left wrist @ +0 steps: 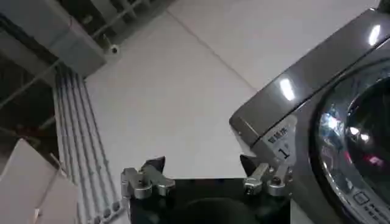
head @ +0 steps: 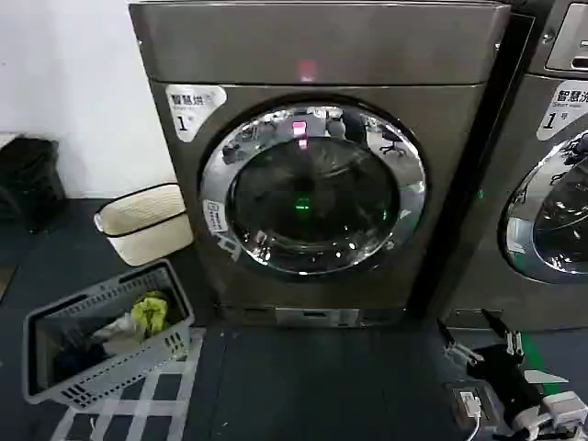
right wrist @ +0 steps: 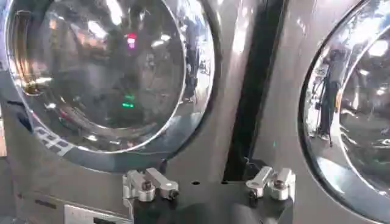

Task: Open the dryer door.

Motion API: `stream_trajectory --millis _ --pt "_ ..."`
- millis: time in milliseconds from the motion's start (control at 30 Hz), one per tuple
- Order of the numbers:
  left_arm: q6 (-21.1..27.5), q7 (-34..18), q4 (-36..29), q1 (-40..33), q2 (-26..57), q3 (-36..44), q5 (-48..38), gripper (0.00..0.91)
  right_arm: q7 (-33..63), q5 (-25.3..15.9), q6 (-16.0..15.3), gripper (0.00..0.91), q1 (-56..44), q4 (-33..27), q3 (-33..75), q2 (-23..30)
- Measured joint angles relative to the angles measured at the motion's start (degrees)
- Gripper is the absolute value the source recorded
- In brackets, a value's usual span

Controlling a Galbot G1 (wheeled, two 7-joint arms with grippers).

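The dryer (head: pixel 317 55) stands straight ahead, dark bronze-grey, with a white "1" sticker and a pink light. Its dryer door (head: pixel 312 188), a chrome ring around dark glass, lies flush against the front. My right gripper (head: pixel 473 335) hangs low at the right, in front of the gap between the two machines, open and empty. In the right wrist view the right gripper (right wrist: pixel 204 164) sits below the dryer door (right wrist: pixel 103 73), apart from it. My left gripper (left wrist: pixel 203 165) is open and holds nothing, with the dryer's (left wrist: pixel 286 103) upper corner and dryer door (left wrist: pixel 359 134) off to its side.
A twin machine (head: pixel 551 184) stands close on the right, its door (right wrist: pixel 353 122) also shut. On the dark floor at the left are a grey laundry basket (head: pixel 101 340) with clothes, a cream basket (head: pixel 142 220) and a black bag (head: pixel 28 179).
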Motion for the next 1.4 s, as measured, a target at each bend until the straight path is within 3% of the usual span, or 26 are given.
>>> stream_trajectory --millis 100,200,867,1400 --pt "0.0 0.3 0.1 -0.1 0.3 0.2 0.1 0.907 3.2 0.7 2.9 0.907 1.3 -1.0 -1.6 -1.5" --pt "0.1 0.5 0.1 -0.2 0.5 0.2 0.2 0.907 5.5 2.2 3.5 0.907 3.2 -2.3 -3.9 -3.6" --pt "0.2 1.4 -1.4 -0.2 -1.6 1.2 4.4 0.907 7.0 5.4 3.9 0.907 21.8 -12.0 -21.8 -19.1" --pt "0.0 1.6 -3.1 0.9 -3.8 0.2 5.6 0.907 7.1 5.7 3.7 0.907 36.7 -20.5 -33.6 -19.9"
